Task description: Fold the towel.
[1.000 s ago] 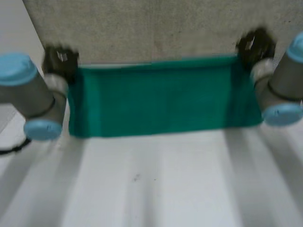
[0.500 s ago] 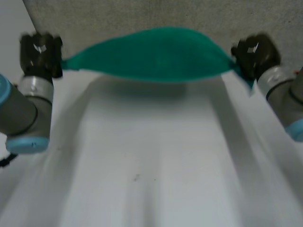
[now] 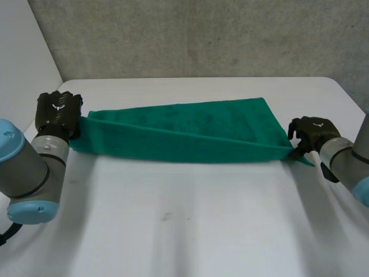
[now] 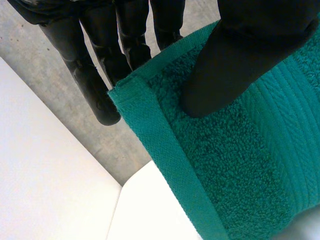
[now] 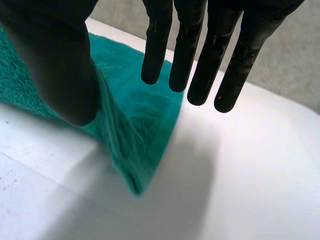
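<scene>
Dropped since half a second back: the towel (image 3: 190,130) you had billowing in mid-air now lies only partly on the desk (image 3: 184,225). Your left hand (image 3: 56,112) pinches its left corner, thumb on top. Your right hand (image 3: 311,133) sits at the right corner, and it's not gripping.

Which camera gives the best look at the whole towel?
The head view: the towel shows end to end, stretched between the left hand and the right hand. The left wrist view shows a corner pinched under the thumb; the right wrist view shows the end by that hand.
</scene>
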Motion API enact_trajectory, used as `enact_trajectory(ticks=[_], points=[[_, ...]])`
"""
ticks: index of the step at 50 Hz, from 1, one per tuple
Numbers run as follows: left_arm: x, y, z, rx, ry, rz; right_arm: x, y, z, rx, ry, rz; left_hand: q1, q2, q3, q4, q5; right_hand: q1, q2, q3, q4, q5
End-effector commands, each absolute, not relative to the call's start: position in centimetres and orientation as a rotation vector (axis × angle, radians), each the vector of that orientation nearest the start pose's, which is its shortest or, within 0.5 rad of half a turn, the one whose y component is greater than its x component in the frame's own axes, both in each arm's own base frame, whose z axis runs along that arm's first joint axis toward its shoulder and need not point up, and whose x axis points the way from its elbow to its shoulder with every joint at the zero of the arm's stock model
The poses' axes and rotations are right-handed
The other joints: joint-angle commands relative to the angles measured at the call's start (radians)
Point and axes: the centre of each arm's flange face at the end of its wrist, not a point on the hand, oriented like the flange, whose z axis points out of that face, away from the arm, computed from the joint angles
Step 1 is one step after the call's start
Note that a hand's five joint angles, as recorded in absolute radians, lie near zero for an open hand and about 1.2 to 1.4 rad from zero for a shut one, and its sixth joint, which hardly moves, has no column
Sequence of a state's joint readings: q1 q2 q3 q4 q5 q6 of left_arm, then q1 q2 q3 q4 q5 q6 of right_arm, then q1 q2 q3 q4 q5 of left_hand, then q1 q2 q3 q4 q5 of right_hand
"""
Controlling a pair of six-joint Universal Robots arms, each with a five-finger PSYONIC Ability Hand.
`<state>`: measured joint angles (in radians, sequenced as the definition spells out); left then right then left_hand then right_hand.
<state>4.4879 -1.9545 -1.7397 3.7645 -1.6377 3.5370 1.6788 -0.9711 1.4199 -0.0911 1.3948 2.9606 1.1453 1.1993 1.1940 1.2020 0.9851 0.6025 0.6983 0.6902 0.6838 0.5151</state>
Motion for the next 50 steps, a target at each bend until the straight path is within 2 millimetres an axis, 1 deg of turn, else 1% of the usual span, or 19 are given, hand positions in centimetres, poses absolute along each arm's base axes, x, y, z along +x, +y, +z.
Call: enact_trajectory(ticks=[1, 2, 3, 5, 11, 15, 16, 18, 19, 20, 22, 23, 24, 26, 28, 31, 35, 44, 50], points=[[-20.3, -33.0, 18.6, 0.546, 1.972, -2.155, 18.1, -36.2, 14.0, -0.469, 2.507, -1.604, 0.251, 0.197, 0.202, 0.194, 0.237, 0.571, 0.475, 0.483, 0.489, 0.483], [-20.3, -33.0, 18.6, 0.546, 1.972, -2.155, 18.1, -36.1, 13.7, -0.473, 2.513, -1.579, 0.251, 0.197, 0.202, 0.194, 0.237, 0.740, 0.644, 0.653, 0.659, 0.653], [-20.3, -32.9, 18.6, 0.546, 1.977, -2.152, 18.2, -36.0, 13.3, -0.481, 2.520, -1.552, 0.251, 0.197, 0.202, 0.194, 0.237, 0.793, 0.697, 0.705, 0.712, 0.706], [-20.3, -32.7, 18.7, 0.546, 1.981, -2.154, 18.3, -35.7, 12.7, -0.504, 2.525, -1.496, 0.251, 0.197, 0.202, 0.194, 0.237, 0.794, 0.698, 0.706, 0.712, 0.707], [-19.8, -31.3, 18.6, 0.569, 2.026, -2.095, 17.7, -35.0, 13.0, -0.580, 2.554, -1.419, 0.251, 0.197, 0.202, 0.194, 0.237, 0.794, 0.698, 0.706, 0.712, 0.707], [-19.0, -29.6, 18.3, 0.604, 2.118, -1.972, 17.0, -33.6, 15.7, -0.879, 2.578, -1.444, 0.251, 0.197, 0.202, 0.194, 0.237, 0.794, 0.698, 0.706, 0.712, 0.707], [-18.8, -29.2, 18.2, 0.615, 2.142, -1.933, 16.1, -32.7, 16.5, -1.039, 2.606, -1.428, 0.251, 0.197, 0.202, 0.194, 0.237, 0.794, 0.698, 0.706, 0.712, 0.707], [-17.9, -27.6, 17.9, 0.664, 2.225, -1.787, 15.1, -31.7, 17.1, -1.209, 2.639, -1.389, 0.251, 0.197, 0.202, 0.194, 0.237, 0.794, 0.698, 0.706, 0.712, 0.707], [-17.6, -26.9, 17.7, 0.690, 2.252, -1.727, 14.3, -30.7, 17.6, -1.378, 2.655, -1.334, 0.251, 0.197, 0.202, 0.194, 0.237, 0.794, 0.698, 0.706, 0.712, 0.707], [-17.3, -26.3, 17.6, 0.713, 2.280, -1.668, 14.0, -30.0, 17.8, -1.462, 2.658, -1.296, 0.251, 0.197, 0.202, 0.194, 0.237, 0.794, 0.698, 0.706, 0.712, 0.707], [-16.6, -24.2, 17.4, 0.786, 2.356, -1.497, 13.7, -29.4, 18.1, -1.535, 2.660, -1.256, 0.251, 0.197, 0.202, 0.194, 0.237, 0.794, 0.698, 0.706, 0.712, 0.707], [-16.4, -23.5, 17.3, 0.806, 2.381, -1.451, 12.9, -27.8, 18.5, -1.711, 2.655, -1.147, 0.251, 0.197, 0.202, 0.194, 0.237, 0.794, 0.698, 0.706, 0.712, 0.707], [-16.3, -22.5, 17.6, 0.832, 2.411, -1.413, 12.7, -27.5, 18.7, -1.751, 2.649, -1.126, 0.251, 0.197, 0.202, 0.194, 0.237, 0.794, 0.698, 0.706, 0.712, 0.707], [-16.5, -21.9, 17.9, 0.860, 2.422, -1.437, 12.7, -27.3, 18.8, -1.770, 2.643, -1.125, 0.251, 0.197, 0.202, 0.194, 0.237, 0.794, 0.698, 0.706, 0.712, 0.707], [-16.9, -21.8, 18.2, 0.899, 2.427, -1.495, 12.6, -28.0, 19.3, -1.736, 2.657, -1.215, 0.251, 0.197, 0.202, 0.194, 0.237, 0.794, 0.698, 0.706, 0.712, 0.707], [-17.3, -22.3, 18.6, 0.917, 2.401, -1.569, 12.7, -29.4, 20.0, -1.642, 2.674, -1.375, 0.251, 0.197, 0.202, 0.194, 0.237, 0.794, 0.698, 0.706, 0.712, 0.707], [-17.8, -24.1, 19.1, 0.900, 2.316, -1.689, 13.4, -30.9, 20.5, -1.522, 2.652, -1.549, 0.251, 0.197, 0.202, 0.194, 0.237, 0.794, 0.698, 0.706, 0.712, 0.707], [-21.4, -30.5, 18.1, 0.882, 2.113, -1.898, 16.8, -34.7, 18.9, -1.484, 2.553, -1.760, 0.251, 0.197, 0.202, 0.194, 0.237, 0.794, 0.698, 0.706, 0.712, 0.707], [-22.6, -34.6, 16.8, 0.782, 2.056, -1.883, 18.1, -38.1, 18.1, -1.451, 2.524, -1.925, 0.251, 0.197, 0.202, 0.194, 0.237, 0.794, 0.698, 0.706, 0.712, 0.707]])
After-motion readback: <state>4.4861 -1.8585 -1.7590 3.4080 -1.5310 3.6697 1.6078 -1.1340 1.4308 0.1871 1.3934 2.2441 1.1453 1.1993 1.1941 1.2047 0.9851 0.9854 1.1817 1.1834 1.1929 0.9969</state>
